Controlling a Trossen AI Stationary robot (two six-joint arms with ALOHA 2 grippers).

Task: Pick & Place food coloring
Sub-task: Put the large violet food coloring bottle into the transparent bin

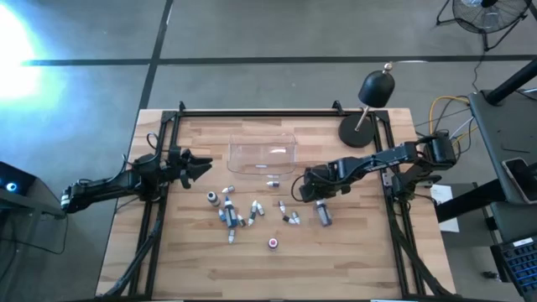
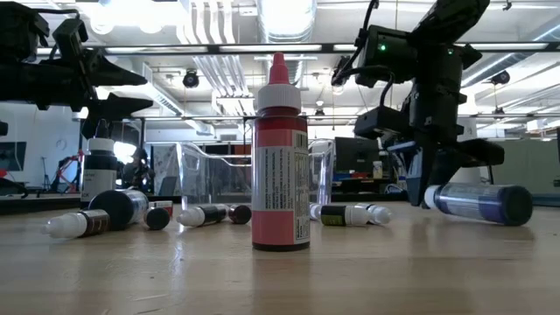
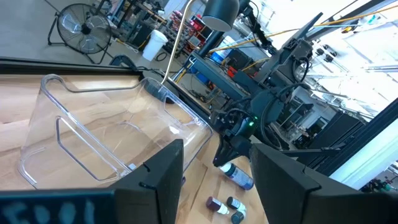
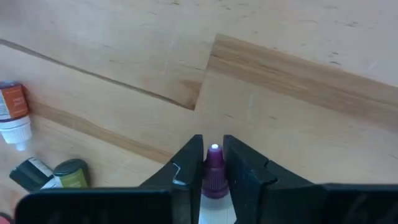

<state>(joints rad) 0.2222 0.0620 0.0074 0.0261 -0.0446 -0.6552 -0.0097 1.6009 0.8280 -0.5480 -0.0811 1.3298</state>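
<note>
The pale wood surface point(image 1: 352, 252) has a clear tray point(image 1: 263, 153) toward its back, which I'll use as my marker. In front of the tray the food coloring bottles point(image 1: 230, 218) lie scattered, one red bottle point(image 2: 280, 157) standing upright. Right of the tray, the right gripper point(image 4: 211, 163) has its fingers closed on a purple-capped bottle point(image 4: 214, 169). Left of the tray, the left gripper point(image 1: 201, 165) hangs with fingers spread apart. A black lamp point(image 1: 369, 105) sits beyond the tray's right end; behind it, a fan point(image 3: 78, 28) and ceiling lights.

The purple-capped bottle point(image 4: 214, 171) shows white below its cap, between the fingers of the right claw point(image 4: 213, 163). An orange-labelled bottle point(image 4: 12, 115) is cut off at 9 o'clock.
</note>
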